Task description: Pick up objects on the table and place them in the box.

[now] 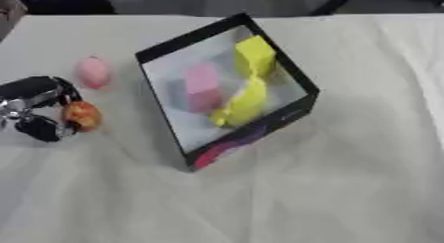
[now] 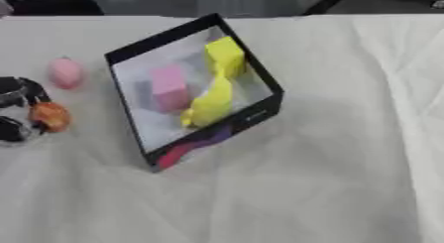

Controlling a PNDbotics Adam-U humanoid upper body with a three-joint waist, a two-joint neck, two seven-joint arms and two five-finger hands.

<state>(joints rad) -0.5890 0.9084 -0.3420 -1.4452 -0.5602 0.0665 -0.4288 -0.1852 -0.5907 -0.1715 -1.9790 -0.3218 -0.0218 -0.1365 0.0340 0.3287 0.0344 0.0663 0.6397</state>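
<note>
The orange ball point(image 1: 83, 115) sits between the thumb and fingers of the left hand point(image 1: 36, 108), which curls round it at the left edge of the table point(image 1: 347, 187); whether it is lifted or resting on the cloth I cannot tell; it lies well apart from the box point(image 1: 165, 51), to the box's left. Just beyond the hand, a pink egg point(image 1: 93, 72) lies loose on the cloth, untouched. Inside the box are a pink block point(image 1: 202, 88), a yellow block point(image 1: 255, 56) and a yellow curved piece point(image 1: 243, 104) that looks like a banana; so, by my judgement, three things are done, one is in hand, and one is left. The right hand shows in neither view.
</note>
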